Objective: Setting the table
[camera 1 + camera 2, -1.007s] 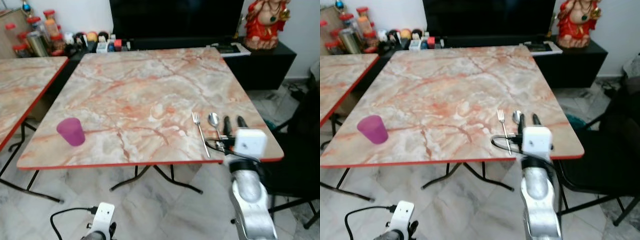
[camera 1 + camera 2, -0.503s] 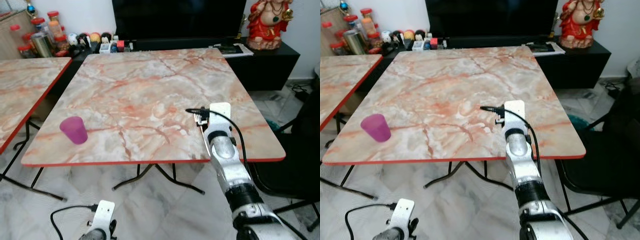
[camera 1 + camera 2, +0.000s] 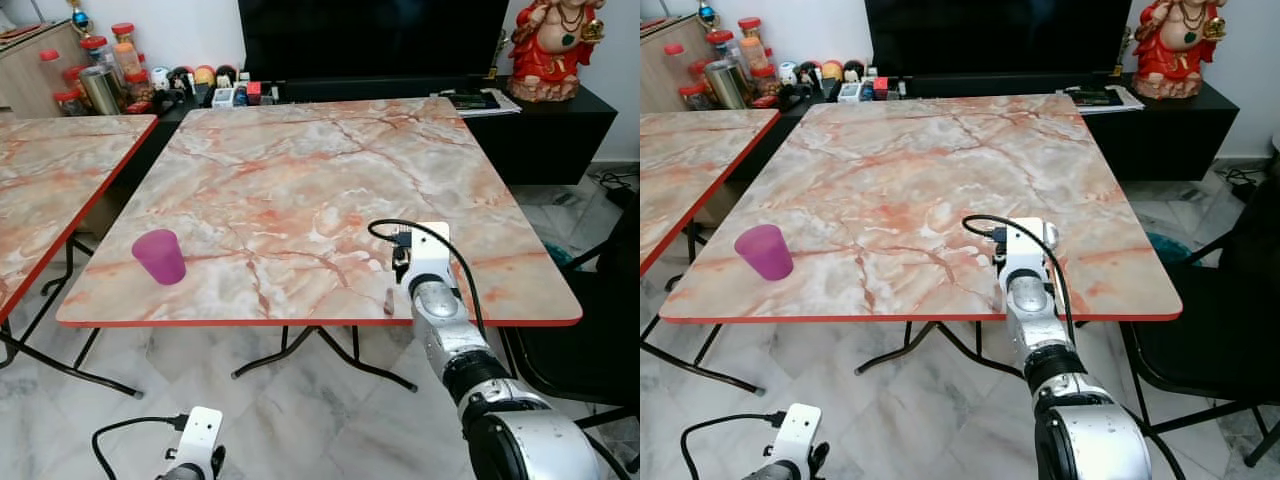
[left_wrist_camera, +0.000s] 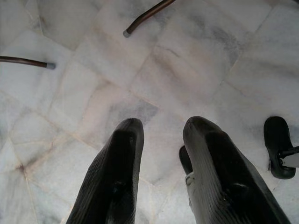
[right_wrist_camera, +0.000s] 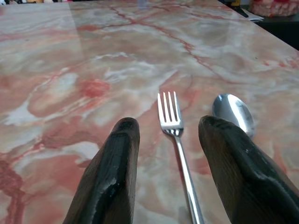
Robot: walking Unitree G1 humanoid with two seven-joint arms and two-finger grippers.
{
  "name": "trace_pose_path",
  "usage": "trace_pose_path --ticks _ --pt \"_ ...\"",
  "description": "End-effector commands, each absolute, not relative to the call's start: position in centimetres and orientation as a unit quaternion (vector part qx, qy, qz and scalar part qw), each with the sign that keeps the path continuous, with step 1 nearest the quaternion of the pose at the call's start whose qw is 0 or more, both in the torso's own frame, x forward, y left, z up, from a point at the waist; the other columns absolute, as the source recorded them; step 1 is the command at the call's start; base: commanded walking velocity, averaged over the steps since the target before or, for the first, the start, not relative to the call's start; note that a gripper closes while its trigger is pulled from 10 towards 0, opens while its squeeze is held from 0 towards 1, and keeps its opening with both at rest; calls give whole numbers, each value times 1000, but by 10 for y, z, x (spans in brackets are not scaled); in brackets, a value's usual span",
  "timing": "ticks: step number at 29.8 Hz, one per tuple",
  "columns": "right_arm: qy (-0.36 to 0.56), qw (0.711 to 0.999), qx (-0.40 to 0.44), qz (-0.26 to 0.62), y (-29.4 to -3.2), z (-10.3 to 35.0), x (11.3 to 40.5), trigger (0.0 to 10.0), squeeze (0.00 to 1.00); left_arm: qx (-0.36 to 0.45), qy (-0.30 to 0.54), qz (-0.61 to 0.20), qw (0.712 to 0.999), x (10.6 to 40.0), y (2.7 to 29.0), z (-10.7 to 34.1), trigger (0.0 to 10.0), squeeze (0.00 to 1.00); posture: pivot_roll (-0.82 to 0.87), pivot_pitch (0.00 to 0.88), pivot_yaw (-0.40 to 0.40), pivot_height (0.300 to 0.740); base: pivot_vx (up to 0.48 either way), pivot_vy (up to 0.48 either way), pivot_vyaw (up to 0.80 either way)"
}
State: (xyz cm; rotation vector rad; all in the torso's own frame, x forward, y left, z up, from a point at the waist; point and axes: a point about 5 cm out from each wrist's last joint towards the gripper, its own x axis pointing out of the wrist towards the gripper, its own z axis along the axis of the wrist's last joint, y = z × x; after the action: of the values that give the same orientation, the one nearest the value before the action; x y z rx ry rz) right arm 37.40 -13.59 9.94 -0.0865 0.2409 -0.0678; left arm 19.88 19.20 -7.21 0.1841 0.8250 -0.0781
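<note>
Right pincer straddles fork — spoon beside.

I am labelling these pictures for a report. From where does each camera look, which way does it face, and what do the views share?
Left and right eye views: from the head, forward and down at the marble table with the purple cup; the right arm reaches over its near edge.
Left wrist view: downward at the tiled floor, past the open left pincer.
Right wrist view: low along the tabletop, the open right pincer straddling the fork, the spoon beside.
Shared: the tabletop.
</note>
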Motion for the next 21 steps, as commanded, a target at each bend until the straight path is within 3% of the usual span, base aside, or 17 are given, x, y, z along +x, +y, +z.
trace_pose_path --ticks 1,21 --pt "117 992 -35 -37 -137 106 379 10000 0 96 404 -31 909 195 199 -73 10000 0 -51 0 66 736 0 0 0" --pt "98 994 -32 -41 -145 120 387 10000 0 88 408 -24 908 192 196 -75 10000 0 -31 0 39 736 13 0 0"
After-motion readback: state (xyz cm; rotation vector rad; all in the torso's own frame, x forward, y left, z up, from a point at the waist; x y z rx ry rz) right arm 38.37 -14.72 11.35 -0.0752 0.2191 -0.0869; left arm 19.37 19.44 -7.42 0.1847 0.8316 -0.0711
